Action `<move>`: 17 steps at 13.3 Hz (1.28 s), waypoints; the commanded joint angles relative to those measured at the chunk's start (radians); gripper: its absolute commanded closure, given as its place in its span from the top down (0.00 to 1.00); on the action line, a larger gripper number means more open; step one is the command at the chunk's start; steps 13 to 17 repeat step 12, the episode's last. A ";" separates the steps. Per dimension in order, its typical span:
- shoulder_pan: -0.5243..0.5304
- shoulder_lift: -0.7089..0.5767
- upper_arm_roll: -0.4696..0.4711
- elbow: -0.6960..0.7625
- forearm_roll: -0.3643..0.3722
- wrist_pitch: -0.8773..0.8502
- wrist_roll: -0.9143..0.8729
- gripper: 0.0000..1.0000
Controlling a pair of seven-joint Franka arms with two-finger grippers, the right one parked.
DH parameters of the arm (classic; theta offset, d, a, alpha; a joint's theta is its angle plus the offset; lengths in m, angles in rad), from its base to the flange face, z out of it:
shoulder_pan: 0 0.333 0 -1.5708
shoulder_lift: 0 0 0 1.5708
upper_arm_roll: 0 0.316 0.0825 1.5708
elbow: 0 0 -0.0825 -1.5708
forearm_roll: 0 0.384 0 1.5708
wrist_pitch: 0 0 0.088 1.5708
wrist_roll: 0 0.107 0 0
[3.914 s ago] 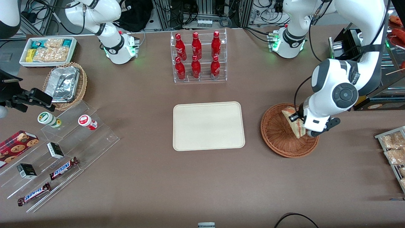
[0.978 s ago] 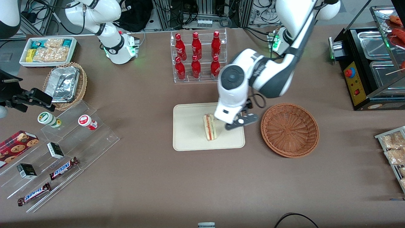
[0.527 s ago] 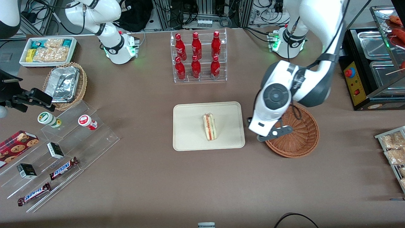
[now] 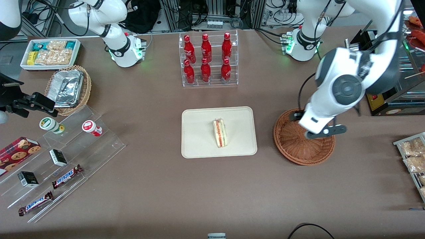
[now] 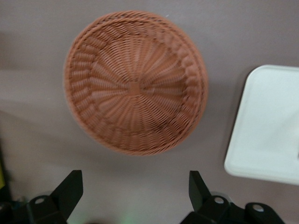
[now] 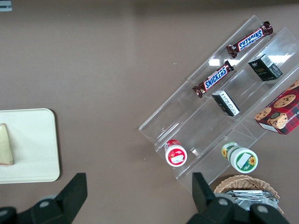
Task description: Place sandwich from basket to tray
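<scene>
Brown counter (image 4: 159, 186) is carrying the tray (image 4: 199, 146) where the sandwich (image 4: 219, 133) is resting, while the empty end effector (image 5: 135, 196) is hovering open above the basket (image 4: 298, 152), risking only clipping its rim if descending.

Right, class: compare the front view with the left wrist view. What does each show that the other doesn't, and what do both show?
Only the front view shows the sandwich lying on the tray, the red bottles and the snack bars.

Both views show the gripper with fingers open, nothing between them.

Both show the basket with nothing in it, beside the tray, with the gripper above it.
</scene>
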 commanded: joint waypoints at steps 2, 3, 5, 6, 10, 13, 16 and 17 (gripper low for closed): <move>0.125 -0.115 -0.048 -0.034 -0.032 -0.080 0.151 1.00; 0.153 -0.132 -0.048 -0.021 -0.052 -0.107 0.209 1.00; 0.184 -0.142 -0.043 0.042 -0.057 -0.173 0.291 1.00; 0.198 -0.142 -0.042 0.073 -0.055 -0.204 0.325 1.00; 0.201 -0.158 -0.019 0.134 -0.043 -0.232 0.380 1.00; 0.202 -0.166 -0.017 0.151 -0.041 -0.261 0.382 1.00; 0.202 -0.166 -0.017 0.151 -0.041 -0.261 0.382 1.00; 0.202 -0.166 -0.017 0.151 -0.041 -0.261 0.382 1.00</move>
